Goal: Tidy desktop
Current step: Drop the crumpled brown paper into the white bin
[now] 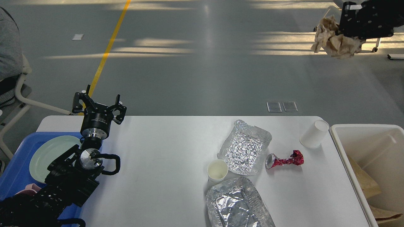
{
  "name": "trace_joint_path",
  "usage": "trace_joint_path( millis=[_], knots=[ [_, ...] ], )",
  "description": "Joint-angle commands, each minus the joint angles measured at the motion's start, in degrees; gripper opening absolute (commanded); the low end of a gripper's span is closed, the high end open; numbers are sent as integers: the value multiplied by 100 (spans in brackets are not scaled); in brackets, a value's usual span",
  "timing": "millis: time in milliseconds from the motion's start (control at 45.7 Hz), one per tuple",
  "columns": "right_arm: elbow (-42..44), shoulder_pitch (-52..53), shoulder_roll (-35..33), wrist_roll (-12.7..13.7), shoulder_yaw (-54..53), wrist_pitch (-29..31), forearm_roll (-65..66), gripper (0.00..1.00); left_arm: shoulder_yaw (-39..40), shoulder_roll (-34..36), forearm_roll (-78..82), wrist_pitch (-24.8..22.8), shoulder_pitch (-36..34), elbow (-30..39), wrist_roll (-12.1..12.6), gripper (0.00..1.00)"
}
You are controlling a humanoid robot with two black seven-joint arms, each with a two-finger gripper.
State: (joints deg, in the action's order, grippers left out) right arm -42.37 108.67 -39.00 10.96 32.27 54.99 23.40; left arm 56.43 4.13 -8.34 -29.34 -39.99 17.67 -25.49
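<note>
Two arms in play: my right one is up high at the far right, my left one idles over the left end of the tabletop.
Tabletop (164, 148): big, white, filling the lower middle of the view; this is what I'm clearing, and most of the litter sits on its right half.
Bin (363, 132): off-white, hard against the tabletop's right edge, brown scraps already lying in it; I judge it's where my load should go.
Blue tray (19, 164): at the left end, carrying a pale green plate (47, 154).
Foil trays: one crumpled foil tray (244, 146) right of centre, a second foil tray (236, 203) at the near edge.
Crushed red can (285, 160): lying on its side just right of the upper foil.
Cups: a tipped white cup (314, 134) near the bin, a small upright cup (217, 170) between the two foils.
Right end effector (342, 30): clamped on a wad of brown paper (334, 41), held high and beyond the tabletop's far right corner, touching nothing else.
Left end effector (98, 105): fingers spread wide, empty, hovering above the tabletop's left end beside the tray.
Step in hand: I'd say dropping the wad.
How to do it well: I'd bring the wad squarely over the bin's mouth, inside its rim, low, before opening, since light paper drifts.
Risk: swinging too low could clip the tipped cup.
</note>
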Motion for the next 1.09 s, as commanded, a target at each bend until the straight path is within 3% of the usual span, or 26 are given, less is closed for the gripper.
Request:
trace_joint_path(
  millis=[0, 197, 525, 678, 788, 875, 941, 1007, 1072],
  knots=[
    [510, -951, 15, -6, 8, 1, 51, 0, 0, 0, -1, -1, 0, 0, 0, 100],
    [897, -2164, 15, -6, 438, -50, 51, 0, 0, 0, -1, -1, 0, 0, 0, 100],
    [1134, -3605, 401, -6, 2019, -3026, 16, 0, 0, 0, -1, -1, 0, 0, 0, 100],
    [1240, -3984, 533, -6, 2328, -3688, -10, 0, 0, 0, -1, -1, 0, 0, 0, 100],
    [1196, -4002, 533, 3, 2302, -3759, -19, 19, 0, 0, -1, 7, 0, 0, 0, 100],
    [1170, -4002, 533, -6, 2284, -3759, -37, 47, 0, 0, -1, -1, 0, 0, 0, 100],
    [1170, -4002, 525, -6, 2276, -3759, -46, 79, 0, 0, -1, -1, 0, 0, 0, 100],
    [1170, -4011, 525, -6, 2275, -3759, -46, 98, 0, 0, -1, -1, 0, 0, 0, 100],
    [1170, -4011, 525, -6, 2275, -3750, -54, 100, 0, 0, -1, -1, 0, 0, 0, 100]
  ],
)
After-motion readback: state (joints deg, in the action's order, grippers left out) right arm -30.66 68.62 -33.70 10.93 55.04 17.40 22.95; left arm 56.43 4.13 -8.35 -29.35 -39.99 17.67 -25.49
